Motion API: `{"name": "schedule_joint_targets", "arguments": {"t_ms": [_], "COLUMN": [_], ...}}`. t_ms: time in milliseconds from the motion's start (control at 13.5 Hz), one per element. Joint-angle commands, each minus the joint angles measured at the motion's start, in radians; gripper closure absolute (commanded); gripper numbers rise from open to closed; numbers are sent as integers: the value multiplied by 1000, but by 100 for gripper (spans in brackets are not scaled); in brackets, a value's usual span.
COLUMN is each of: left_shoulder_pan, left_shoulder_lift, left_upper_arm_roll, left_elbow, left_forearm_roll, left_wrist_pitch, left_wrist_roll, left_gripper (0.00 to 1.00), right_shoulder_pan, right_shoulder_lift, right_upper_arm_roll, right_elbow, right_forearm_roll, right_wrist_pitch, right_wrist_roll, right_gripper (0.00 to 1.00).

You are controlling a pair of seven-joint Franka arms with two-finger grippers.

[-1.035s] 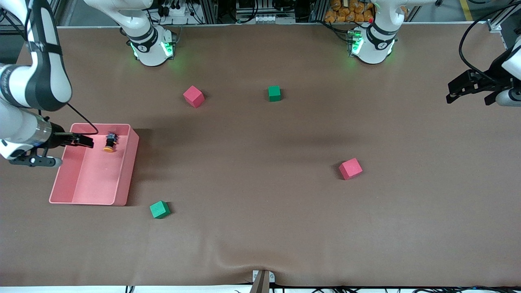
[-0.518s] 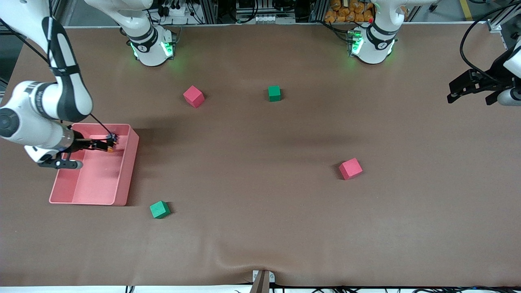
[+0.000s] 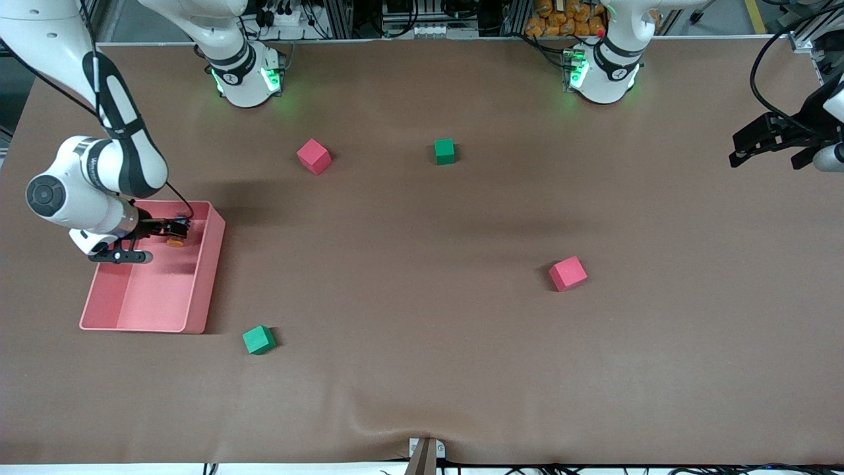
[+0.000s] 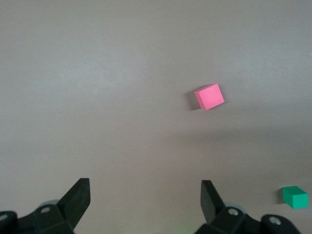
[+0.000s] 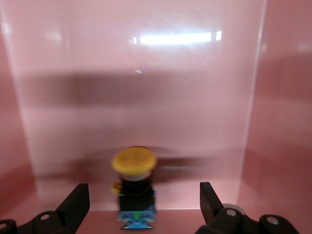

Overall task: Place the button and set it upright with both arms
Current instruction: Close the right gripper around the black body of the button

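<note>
The button (image 3: pixel 175 241) lies on its side in the pink bin (image 3: pixel 206 277), its orange cap toward the front camera. In the right wrist view the button (image 5: pixel 134 189) shows a black body, an orange cap and a blue end. My right gripper (image 3: pixel 177 229) is down in the bin and open. Its fingers (image 5: pixel 78 202) stand well apart on either side of the button without touching it, with the gripper's midpoint (image 5: pixel 141 204) just by the body. My left gripper (image 3: pixel 744 150) waits open and empty in the air at the left arm's end of the table, also seen in its own wrist view (image 4: pixel 145 200).
A green cube (image 3: pixel 258 340) sits just nearer the camera than the bin. A red cube (image 3: pixel 313 156) and a green cube (image 3: pixel 444 151) lie toward the bases. Another red cube (image 3: pixel 568 273) lies mid-table. The left wrist view shows a red cube (image 4: pixel 209 96) and a green cube (image 4: pixel 294 197).
My right arm has swung in over the bin and its open gripper has come down around the button. My left gripper has stayed still.
</note>
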Motion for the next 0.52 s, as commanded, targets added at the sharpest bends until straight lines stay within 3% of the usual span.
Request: {"name": "schedule_joint_targets", "arguments": {"t_ms": [0,444], "left_shoulder_pan": [9,9], "left_shoulder_lift": [3,5], "left_upper_arm_roll": [-5,-7], "left_elbow": [15,10], "left_forearm_roll": [3,5], "left_wrist_pitch": [-8,-6], "left_wrist_roll": [22,22], "left_gripper": [0,0], "right_shoulder_pan": [-52,-35], "right_shoulder_lift": [-4,-16], "right_upper_arm_roll": [15,17], "right_elbow": [-18,-83], "right_forearm_roll": [-15,-14], "right_wrist_pitch": [16,72], "right_wrist_roll": [-67,-75], "right_gripper": [0,0]}}
